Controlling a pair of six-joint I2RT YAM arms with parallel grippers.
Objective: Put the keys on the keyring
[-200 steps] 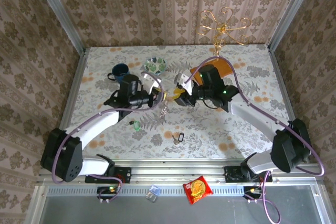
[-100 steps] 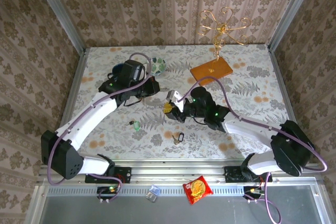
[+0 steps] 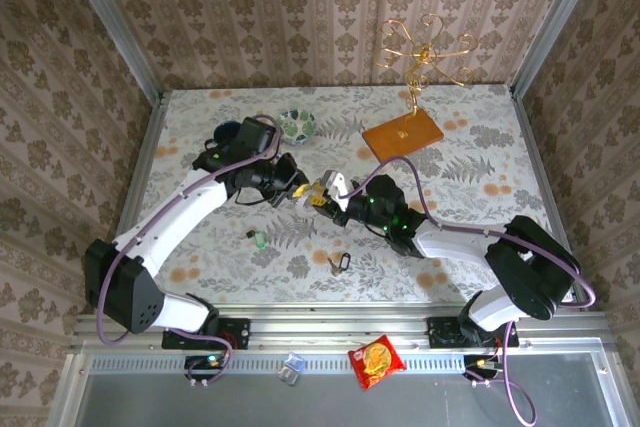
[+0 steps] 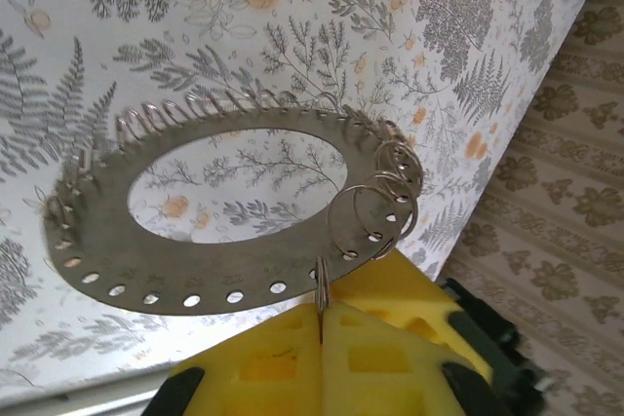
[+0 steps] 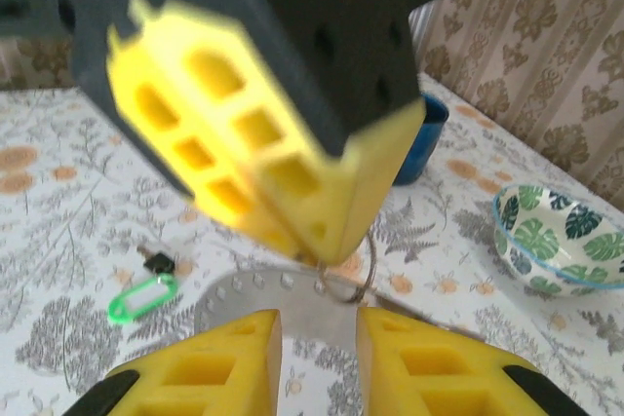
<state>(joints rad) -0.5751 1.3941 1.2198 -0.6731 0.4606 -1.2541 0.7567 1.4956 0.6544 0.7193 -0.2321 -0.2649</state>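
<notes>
The left gripper point(image 4: 320, 323) was closed tight, its yellow fingers point(image 4: 263, 367) pinching one wire loop of the keyring point(image 4: 195, 280), an oval steel plate with holes punched round its rim and rings threaded through many of them. The plate stuck out past the fingertips, tilted above the patterned table point(image 4: 244, 36).

The right gripper point(image 5: 317, 328) faced it with its jaws partly open and nothing clamped. The near edge of the plate lay in the gap between its two fingers, and the left gripper's pads hung just above and beyond them (blurred in the right wrist view).

The key point(image 5: 143, 297), with its bright green head, lay flat on the table to the left of the right gripper's fingers, apart from the plate and from both tools. From overhead it sat on the near side of the left gripper.

Beyond the right gripper's fingers and to their right stood a blue mug point(image 5: 426, 143), its inside hidden by the left gripper's body. Further right sat a bowl point(image 5: 517, 241), its inner wall showing a green leaf pattern.
</notes>
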